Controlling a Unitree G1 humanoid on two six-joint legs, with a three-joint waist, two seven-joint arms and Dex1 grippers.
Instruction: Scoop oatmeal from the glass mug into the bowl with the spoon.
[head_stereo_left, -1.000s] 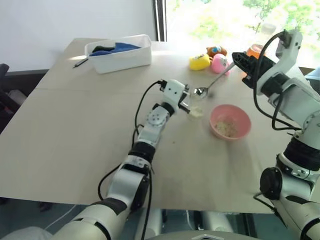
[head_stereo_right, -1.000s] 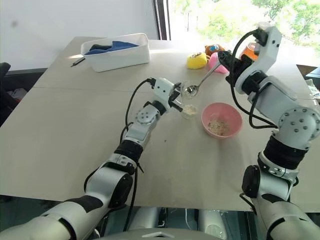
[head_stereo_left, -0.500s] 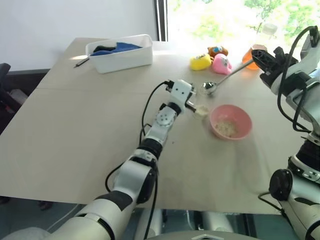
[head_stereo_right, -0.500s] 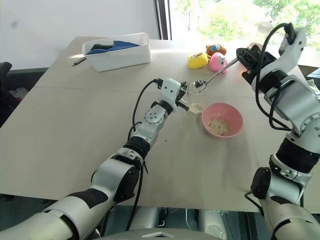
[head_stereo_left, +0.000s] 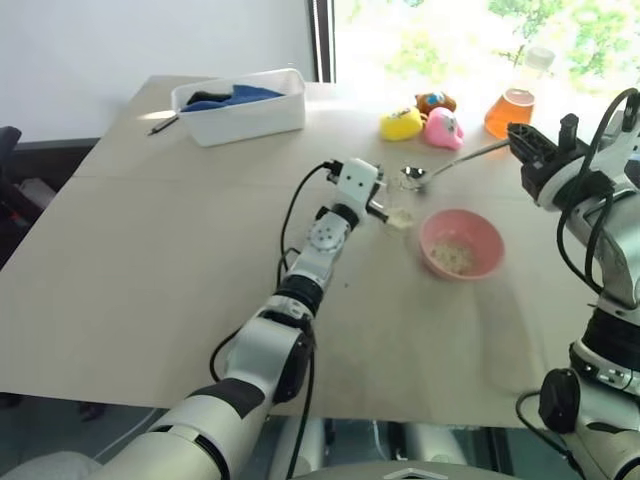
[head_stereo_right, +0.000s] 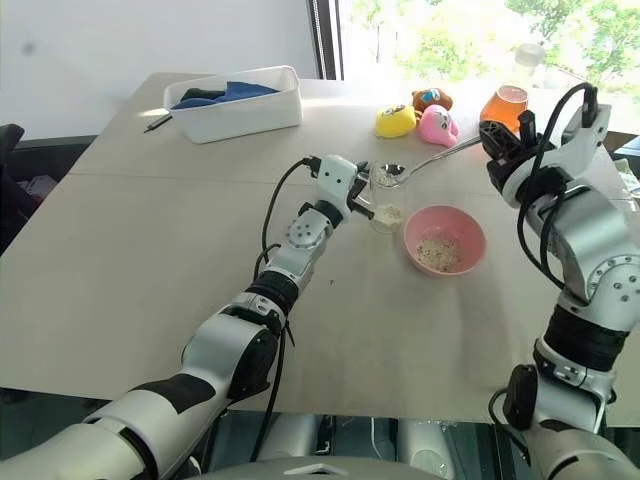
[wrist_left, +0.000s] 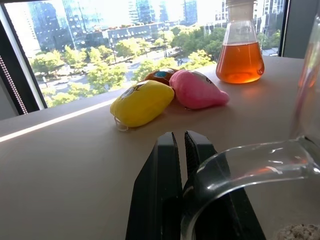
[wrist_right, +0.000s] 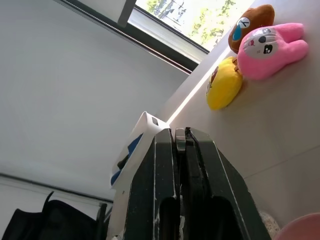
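My left gripper (head_stereo_left: 381, 205) is shut on the handle of the clear glass mug (head_stereo_left: 400, 215), which stands on the table just left of the pink bowl (head_stereo_left: 484, 232). Pale oatmeal (wrist_left: 300, 232) lies in the bottom of the mug, and more oatmeal (head_stereo_left: 452, 257) lies in the bowl. My right gripper (head_stereo_left: 515, 148) is shut on the end of the spoon's (head_stereo_left: 455, 162) long handle. The spoon lies nearly level and reaches left. Its small bowl (head_stereo_right: 388, 176) hovers right over the mug's rim, and pale flakes seem to lie in it.
A white tub (head_stereo_left: 245, 110) holding blue cloth stands at the far left, with a dark pen (head_stereo_left: 160, 126) beside it. A yellow toy (head_stereo_left: 399, 124), a pink toy (head_stereo_left: 440, 128) and a brown one sit at the back. A flask of orange liquid (head_stereo_left: 510, 108) stands behind my right gripper.
My right gripper has swung out to the right, dropped a little and rolled, so the spoon now lies flatter. Its bowl stays by the mug. The left gripper keeps the mug in place.
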